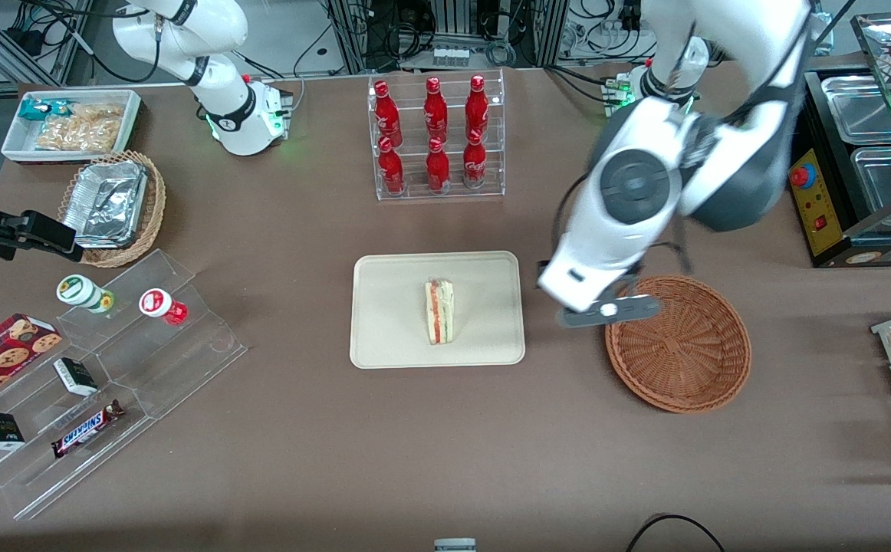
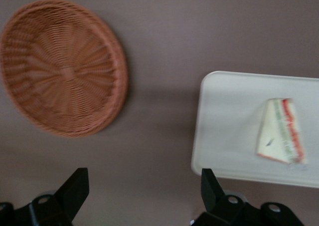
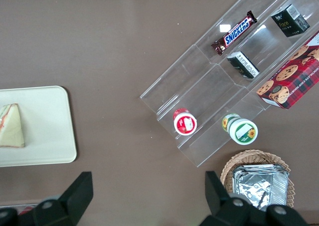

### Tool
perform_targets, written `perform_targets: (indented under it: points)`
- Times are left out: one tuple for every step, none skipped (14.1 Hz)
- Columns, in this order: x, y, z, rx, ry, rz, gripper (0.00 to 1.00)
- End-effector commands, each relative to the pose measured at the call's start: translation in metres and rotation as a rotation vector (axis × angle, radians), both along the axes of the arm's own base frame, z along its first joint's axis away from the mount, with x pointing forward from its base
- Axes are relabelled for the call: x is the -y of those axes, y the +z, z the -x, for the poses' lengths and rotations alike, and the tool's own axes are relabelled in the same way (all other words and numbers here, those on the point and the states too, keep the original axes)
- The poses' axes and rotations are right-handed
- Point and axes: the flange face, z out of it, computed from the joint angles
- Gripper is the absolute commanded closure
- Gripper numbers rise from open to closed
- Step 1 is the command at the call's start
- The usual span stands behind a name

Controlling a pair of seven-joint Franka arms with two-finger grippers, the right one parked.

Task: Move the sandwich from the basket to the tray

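Observation:
The sandwich (image 1: pixel 440 310) (image 2: pixel 280 131) lies on its side in the middle of the cream tray (image 1: pixel 392 307) (image 2: pixel 224 126), filling edge showing. The reddish-brown basket (image 1: pixel 679 345) (image 2: pixel 62 69) sits beside the tray toward the working arm's end and has nothing in it. My left gripper (image 1: pixel 595 303) (image 2: pixel 143 178) hangs above the bare table strip between tray and basket. It is open, its black fingers (image 2: pixel 75 186) spread wide with only tabletop between them. The right wrist view also catches the sandwich (image 3: pixel 11 126) on the tray (image 3: pixel 45 126).
A clear rack of red bottles (image 1: pixel 436 138) stands farther from the camera than the tray. A stepped acrylic stand (image 1: pixel 108 368) with snacks, a tan basket of foil trays (image 1: pixel 112 207) and a white bin (image 1: pixel 70 126) lie toward the parked arm's end. A metal food warmer (image 1: pixel 867 161) stands at the working arm's end.

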Motion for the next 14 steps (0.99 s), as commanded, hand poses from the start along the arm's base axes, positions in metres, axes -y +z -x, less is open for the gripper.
perform_targets:
  points:
    - [-0.070,0.033,0.022,-0.051,-0.024,-0.024,0.00]
    - [-0.092,0.048,0.025,-0.064,-0.026,-0.027,0.00]
    - [-0.114,0.061,0.028,-0.074,-0.019,-0.027,0.00]
    - [-0.133,0.076,0.032,-0.067,-0.006,-0.025,0.00]
    - [-0.148,0.090,0.036,-0.054,0.003,-0.023,0.00]
    - [-0.163,0.101,0.038,-0.043,0.014,-0.020,0.00]
    - [-0.175,0.112,0.042,-0.033,0.013,-0.017,0.00]
    - [-0.189,0.117,0.042,-0.031,0.006,-0.010,0.00]
    - [-0.196,0.119,0.041,-0.031,-0.005,0.007,0.00]
    - [-0.200,0.123,0.040,-0.025,-0.005,0.038,0.00]
    - [-0.210,0.130,0.037,-0.011,0.008,0.060,0.00]
    - [-0.220,0.133,0.035,-0.004,-0.002,0.087,0.00]
    - [-0.223,0.134,0.035,-0.004,-0.023,0.125,0.00]
    - [-0.226,0.135,0.033,0.000,-0.027,0.154,0.00]
